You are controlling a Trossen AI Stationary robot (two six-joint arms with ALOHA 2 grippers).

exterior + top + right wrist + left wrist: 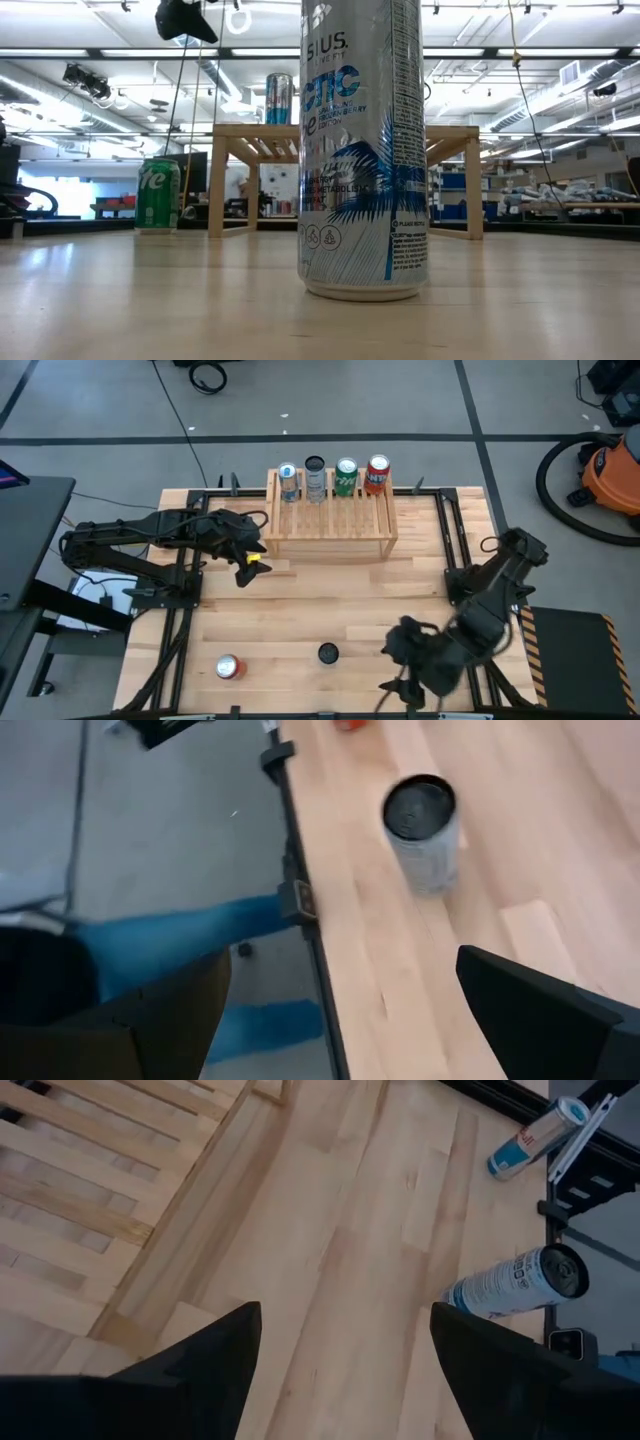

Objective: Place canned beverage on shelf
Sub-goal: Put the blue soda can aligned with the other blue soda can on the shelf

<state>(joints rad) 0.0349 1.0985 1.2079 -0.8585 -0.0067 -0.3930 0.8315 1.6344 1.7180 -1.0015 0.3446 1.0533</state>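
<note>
the right gripper [400,687] hangs at the near edge of the tabletop [300,610], toward its right corner, fingers [545,1010] spread wide with nothing between them; just beside it, toward the middle of that near edge, stands a slim silver can [328,653], upright and untouched, bare wood all around it; a red-topped can [229,667] stands near the front left corner, well apart from the silver one.

the left gripper [250,565] hovers just off the front left corner of the shelf [330,525], fingers [190,1370] partly spread and holding nothing; wood planks and the shelf's slats show between them.

the shelf sits against the far edge of the tabletop, centred; four cans stand in a row along its back edge: a blue-and-silver can [289,482], a dark-topped silver can [315,478], a green can [346,476], a red can [377,474]; the front part of the slatted top is bare.

between the shelf's front and the near edge the middle of the tabletop lies open.
</note>
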